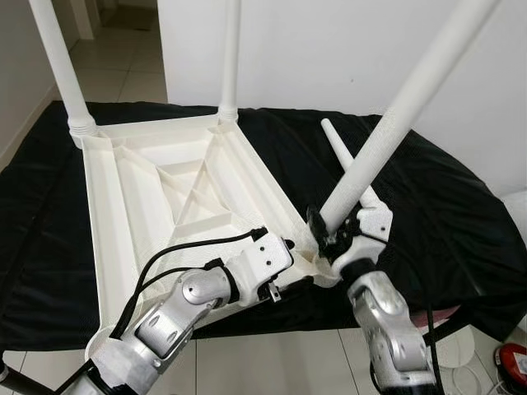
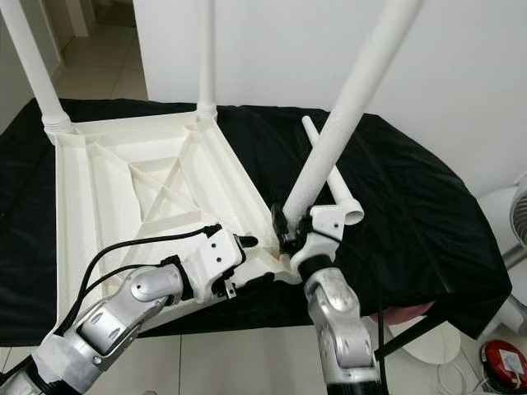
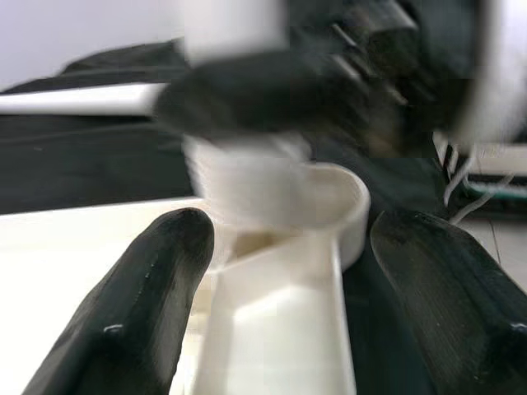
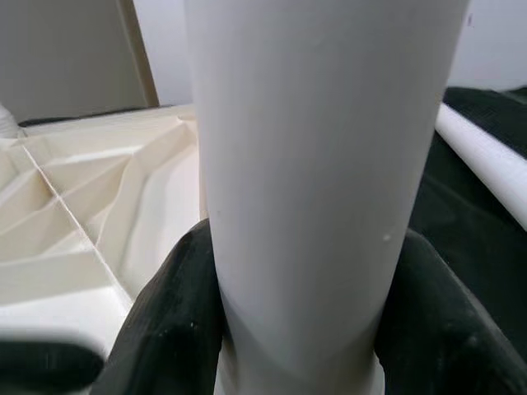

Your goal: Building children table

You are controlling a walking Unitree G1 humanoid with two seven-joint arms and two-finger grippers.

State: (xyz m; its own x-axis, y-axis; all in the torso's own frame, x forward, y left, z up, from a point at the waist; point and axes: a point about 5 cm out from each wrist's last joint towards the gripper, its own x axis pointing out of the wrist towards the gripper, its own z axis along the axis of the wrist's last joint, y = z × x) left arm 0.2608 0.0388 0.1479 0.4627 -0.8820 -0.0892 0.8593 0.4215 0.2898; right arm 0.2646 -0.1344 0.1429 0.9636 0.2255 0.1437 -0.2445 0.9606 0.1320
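While the upturned white tabletop lies on the black cloth with two legs at its far corners, the head view shows the right gripper pinching a tilted third leg over the near right corner socket. From the left wrist, the left gripper is spread astride that socket. The right wrist shows fingers clamped on the leg; tilted so, it may jam.

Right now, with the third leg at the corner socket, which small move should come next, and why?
Probably tip the leg upright with the right gripper before any turning. Its fingers are shut on the leg, which leans over the black cloth while two fitted legs stand straight. The left gripper, open, straddles the corner socket of the tabletop.
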